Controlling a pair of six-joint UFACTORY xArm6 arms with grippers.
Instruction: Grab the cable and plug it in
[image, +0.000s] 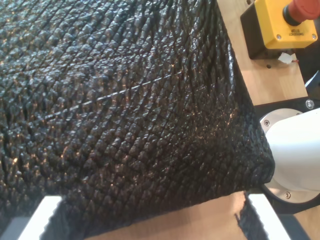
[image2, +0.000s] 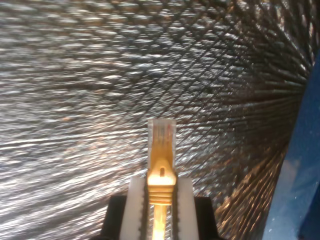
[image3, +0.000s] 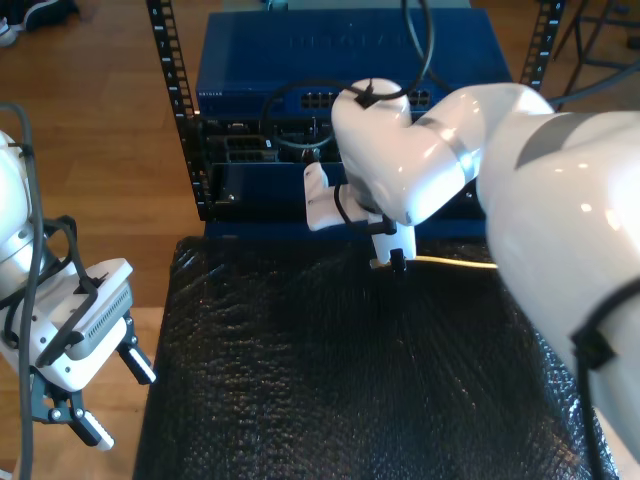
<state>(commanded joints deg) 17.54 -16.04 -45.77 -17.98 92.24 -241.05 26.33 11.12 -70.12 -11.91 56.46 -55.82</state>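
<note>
Nearest the exterior camera, a large white arm (image3: 560, 210) fills the right of the frame, reaching toward the upper middle. Going left to right in that view: at the lower left the first pincer (image3: 118, 395) hangs beside the edge of the black textured mat (image3: 330, 380), its two white-tipped fingers (image3: 140, 365) spread wide with nothing between them. The first wrist view looks along that mat edge, with wooden surface (image: 260, 75) beyond it and a yellow box with a red button (image: 282, 22) on the wood. Toward the middle of the exterior view, the second pincer (image3: 392, 262) points down just above the far edge of the mat, in front of the blue network switch (image3: 350, 60) mounted in a black rack (image3: 185, 120). In the second wrist view its white pads are closed on the cable (image2: 161, 182) just behind the clear plug (image2: 161, 137), which sticks out past the fingertips over the mat. In the exterior view the pale-yellow cable runs from that pincer toward the right.
</note>
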